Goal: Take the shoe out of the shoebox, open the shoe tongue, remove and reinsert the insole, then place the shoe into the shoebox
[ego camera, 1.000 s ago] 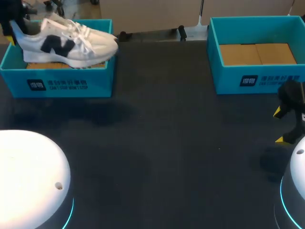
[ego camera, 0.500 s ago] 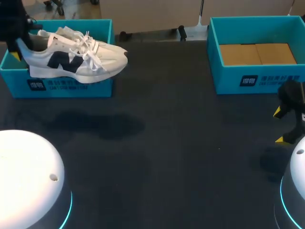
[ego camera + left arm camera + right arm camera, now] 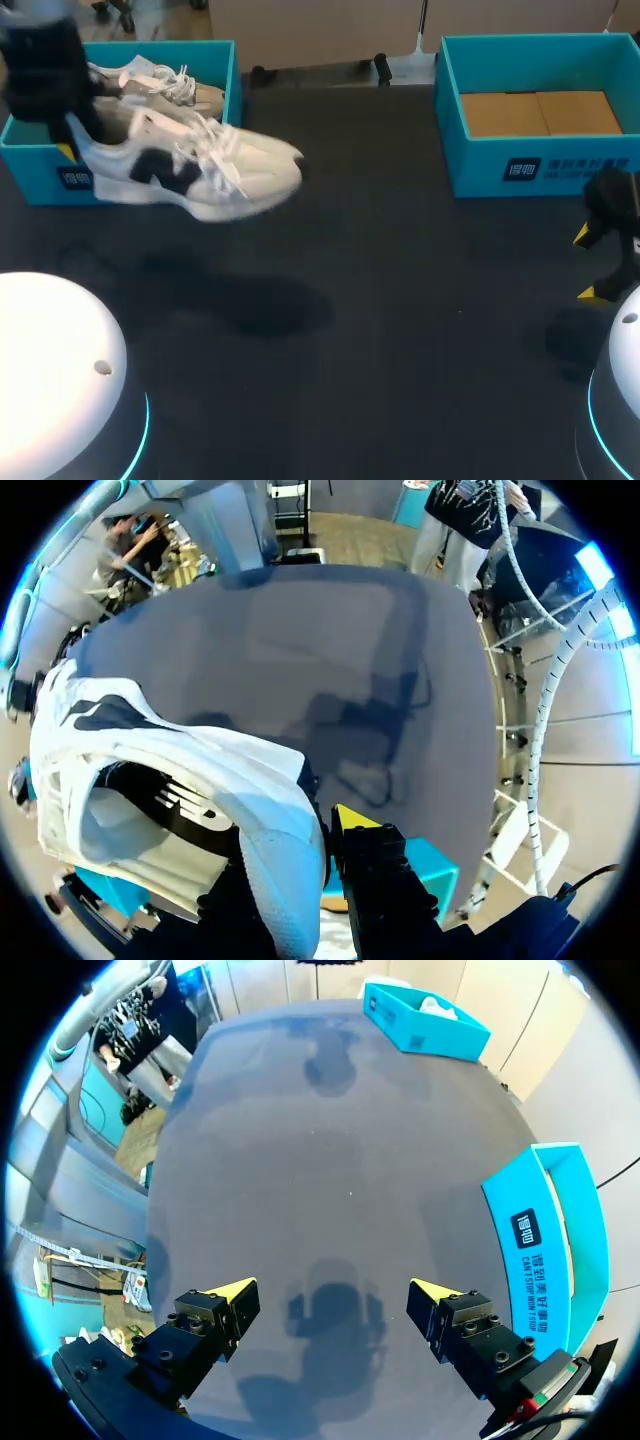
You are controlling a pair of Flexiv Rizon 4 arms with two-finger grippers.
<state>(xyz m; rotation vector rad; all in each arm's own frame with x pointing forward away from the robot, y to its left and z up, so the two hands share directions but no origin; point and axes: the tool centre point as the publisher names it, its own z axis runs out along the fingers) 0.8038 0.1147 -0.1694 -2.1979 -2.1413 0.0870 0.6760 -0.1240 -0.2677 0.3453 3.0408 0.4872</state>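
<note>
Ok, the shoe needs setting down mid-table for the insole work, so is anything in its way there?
Nothing visible. The shoe, held at its heel by the left claw, hangs over bare table; the right claw sits open at the right edge.

Left arm (image 3: 60, 370) and right arm (image 3: 622, 380) are showing white domed shells, each glowing with a cyan ring. Right hand (image 3: 333, 1292) is showing black blocky fingers (image 3: 205, 1325), round screws, yellow wedge tips. Left hand (image 3: 318, 832) is showing the same black body, one yellow tip.
</note>
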